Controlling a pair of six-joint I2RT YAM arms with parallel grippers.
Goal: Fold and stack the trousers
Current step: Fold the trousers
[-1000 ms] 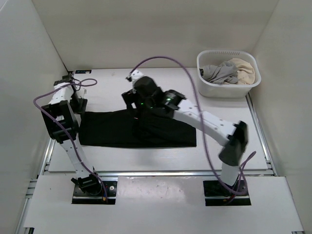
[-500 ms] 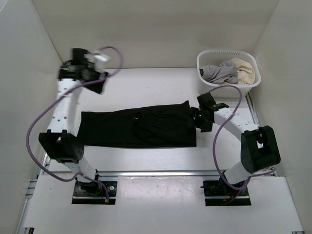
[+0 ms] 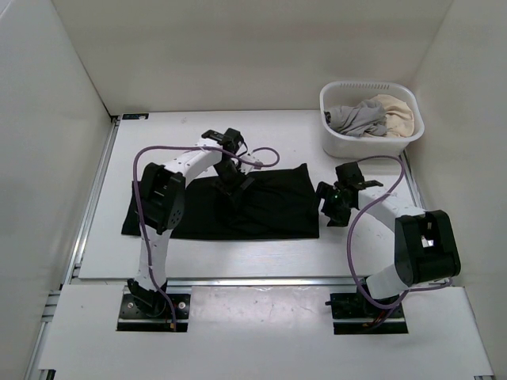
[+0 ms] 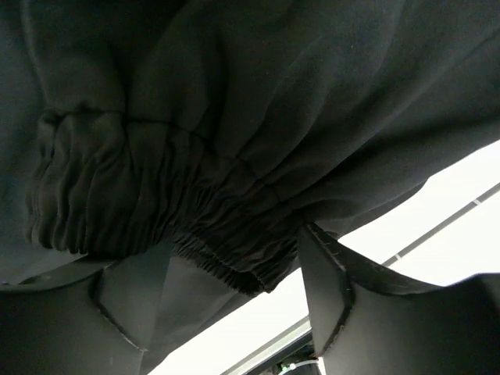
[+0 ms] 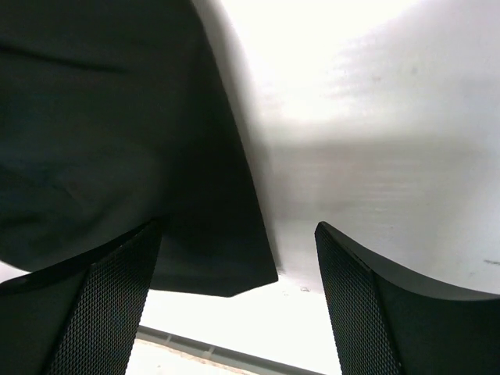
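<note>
Trousers (image 3: 269, 210) lie flat as a long black strip across the middle of the worktop (image 3: 261, 142), parallel to its near edge. Their left end is near the left edge and their right end stops a little past the centre, well apart from the right edge. The right part of the strip is wider than the left part.

The left tool (image 3: 235, 186) is low over the far edge of the trousers, about halfway along. In the left wrist view its fingers stand wide apart. A gathered elastic hem of the black cloth sits between them, and it does not look pinched.

The right tool (image 3: 329, 204) is just beside the right end of the trousers, over bare worktop. It is released, with nothing in it.

A white basket (image 3: 360, 146) with grey and beige clothes (image 3: 368, 115) stands at the far right corner.
</note>
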